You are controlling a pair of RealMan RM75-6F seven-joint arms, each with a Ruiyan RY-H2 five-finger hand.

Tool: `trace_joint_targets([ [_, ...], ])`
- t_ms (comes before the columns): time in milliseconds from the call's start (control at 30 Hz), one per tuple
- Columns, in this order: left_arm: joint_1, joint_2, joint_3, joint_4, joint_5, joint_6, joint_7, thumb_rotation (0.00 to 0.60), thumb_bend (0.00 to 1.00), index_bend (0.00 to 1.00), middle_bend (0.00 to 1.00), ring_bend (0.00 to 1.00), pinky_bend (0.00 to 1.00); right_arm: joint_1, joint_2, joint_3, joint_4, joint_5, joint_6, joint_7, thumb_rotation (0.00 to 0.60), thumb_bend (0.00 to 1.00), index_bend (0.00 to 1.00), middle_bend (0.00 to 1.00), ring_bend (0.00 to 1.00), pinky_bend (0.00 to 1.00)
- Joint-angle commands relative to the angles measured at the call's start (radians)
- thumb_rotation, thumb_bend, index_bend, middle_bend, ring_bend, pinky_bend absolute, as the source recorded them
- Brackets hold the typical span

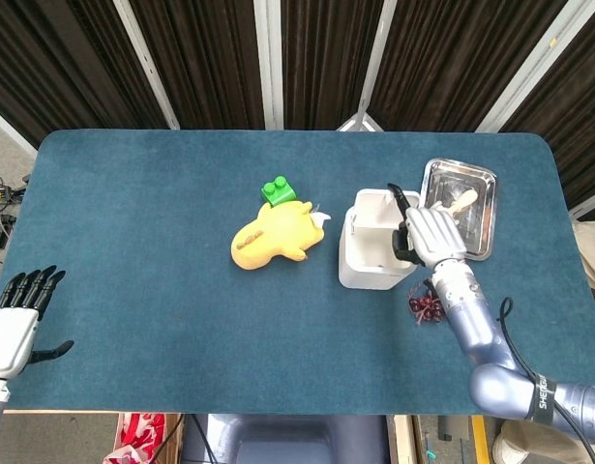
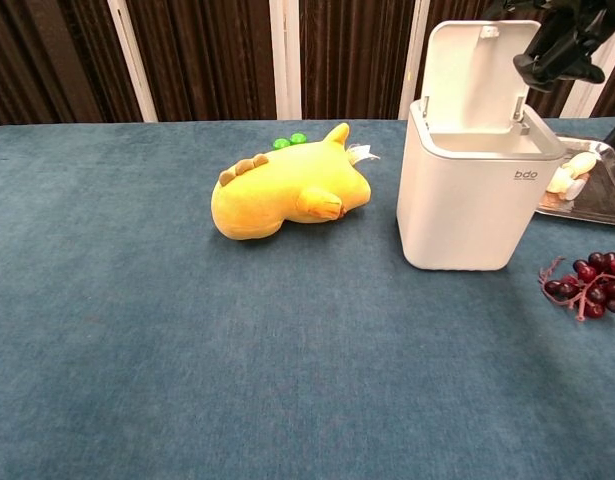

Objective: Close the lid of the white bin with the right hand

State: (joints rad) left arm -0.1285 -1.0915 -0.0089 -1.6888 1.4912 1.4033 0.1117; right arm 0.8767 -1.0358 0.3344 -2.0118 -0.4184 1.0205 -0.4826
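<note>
The white bin (image 1: 372,259) (image 2: 475,200) stands right of the table's middle, and its lid (image 2: 481,72) is up, hinged at the back. My right hand (image 1: 433,235) (image 2: 564,38) hovers at the lid's upper right edge, back of the hand up. Its dark fingers (image 1: 398,201) are bent toward the lid and hold nothing. I cannot tell whether they touch the lid. My left hand (image 1: 18,316) hovers over the table's near left corner with its fingers spread, and only the head view shows it.
A yellow plush toy (image 1: 272,237) (image 2: 285,193) lies left of the bin, with a green brick (image 1: 276,190) behind it. A metal tray (image 1: 468,205) (image 2: 599,196) with food sits right of the bin. A bunch of dark grapes (image 2: 589,283) lies in front of the tray.
</note>
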Motion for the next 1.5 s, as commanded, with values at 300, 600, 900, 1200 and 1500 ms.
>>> trace_joint_targets([
  [300, -0.002, -0.002, 0.000, -0.002, 0.000, -0.002, 0.005, 0.600, 0.00, 0.00, 0.00, 0.00, 0.00, 0.001, 0.056, -0.030, -0.098, 0.017, 0.002, 0.017, 0.600, 0.69, 0.09, 0.74, 0.79, 0.76],
  [600, -0.004, -0.002, 0.002, -0.006, 0.002, -0.005, 0.008, 0.600, 0.00, 0.00, 0.00, 0.00, 0.00, 0.000, 0.083, -0.044, -0.174, 0.018, 0.017, 0.042, 0.600, 0.69, 0.12, 0.74, 0.79, 0.76],
  [900, -0.003, 0.000, 0.004, -0.009, 0.007, -0.002, 0.005, 0.600, 0.00, 0.00, 0.00, 0.00, 0.00, 0.006, 0.101, -0.078, -0.252, 0.031, 0.027, 0.040, 0.600, 0.69, 0.12, 0.74, 0.79, 0.76],
  [1200, -0.002, 0.005, 0.009, -0.013, 0.013, -0.001, 0.003, 0.600, 0.00, 0.00, 0.00, 0.00, 0.00, 0.001, 0.075, -0.145, -0.252, 0.013, 0.042, 0.017, 0.600, 0.69, 0.12, 0.74, 0.79, 0.76],
  [1500, -0.001, 0.007, 0.011, -0.016, 0.015, -0.002, 0.005, 0.600, 0.00, 0.00, 0.00, 0.00, 0.00, -0.008, 0.053, -0.194, -0.231, 0.003, 0.050, 0.007, 0.600, 0.69, 0.13, 0.74, 0.79, 0.76],
])
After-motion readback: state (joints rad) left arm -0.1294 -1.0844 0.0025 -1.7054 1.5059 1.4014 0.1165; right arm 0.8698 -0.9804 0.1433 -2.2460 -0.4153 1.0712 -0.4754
